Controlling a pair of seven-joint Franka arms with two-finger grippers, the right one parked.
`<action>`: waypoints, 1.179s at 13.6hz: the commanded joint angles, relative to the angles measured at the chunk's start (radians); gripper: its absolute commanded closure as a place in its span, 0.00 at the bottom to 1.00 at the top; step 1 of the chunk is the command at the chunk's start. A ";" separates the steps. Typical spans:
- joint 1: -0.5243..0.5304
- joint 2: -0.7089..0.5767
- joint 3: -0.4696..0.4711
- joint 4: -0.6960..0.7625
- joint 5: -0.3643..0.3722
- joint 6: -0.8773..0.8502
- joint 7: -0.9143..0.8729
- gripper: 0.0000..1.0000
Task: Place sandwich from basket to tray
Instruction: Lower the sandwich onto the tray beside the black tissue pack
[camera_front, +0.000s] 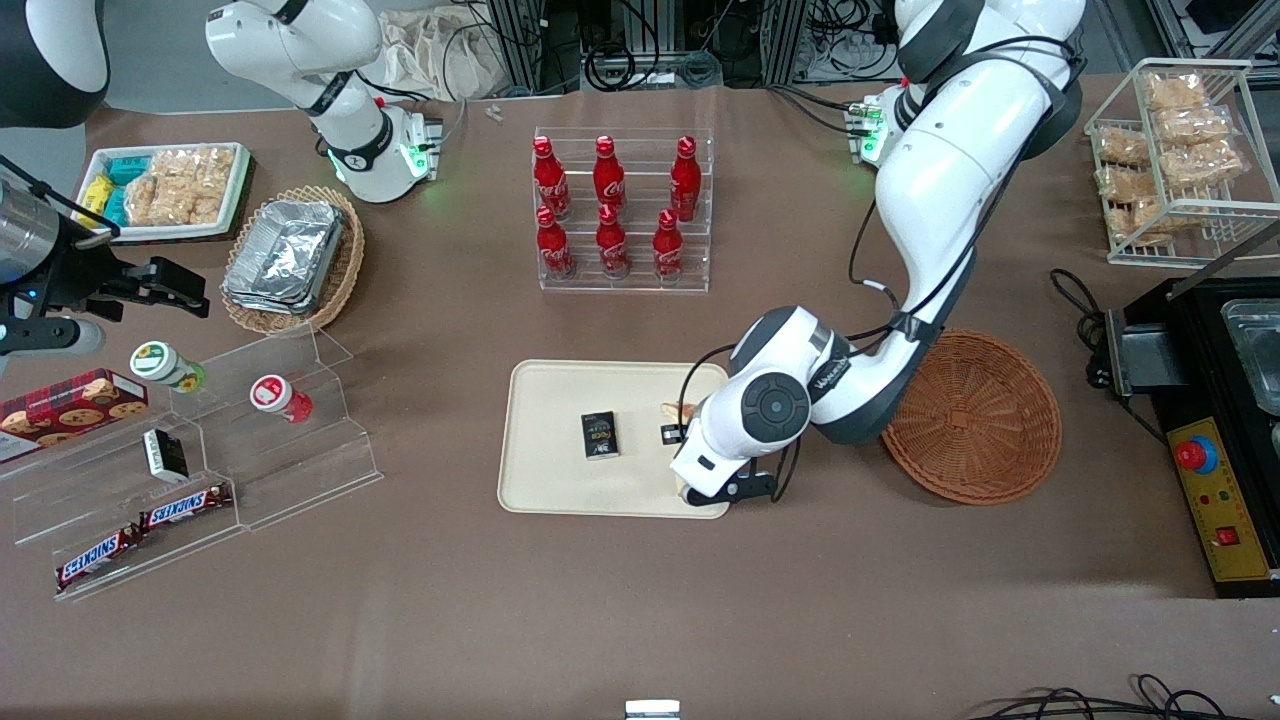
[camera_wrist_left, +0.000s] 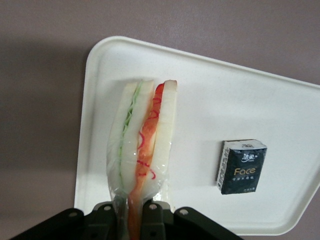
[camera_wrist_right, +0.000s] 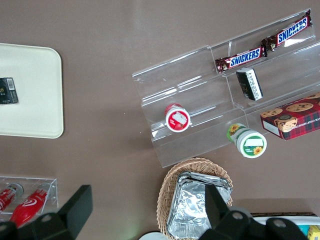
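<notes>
From the front, your gripper hangs over the tray; the basket sits beside it. At the wrist, its fingers pinch the wrapped sandwich above the tray, near a small black pack.

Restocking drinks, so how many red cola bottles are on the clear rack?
6: three on the acrylic rack's upper step, three on its lower. None looks hidden.

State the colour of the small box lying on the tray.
The small box on the tray is black, clearest in the left wrist view; the gripper holds the sandwich beside it.
</notes>
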 joint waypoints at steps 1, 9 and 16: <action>-0.006 0.029 0.003 0.047 0.016 -0.004 0.012 0.85; -0.002 0.041 0.003 0.044 0.014 -0.005 0.011 0.01; 0.122 -0.124 0.006 0.045 -0.003 -0.136 -0.004 0.01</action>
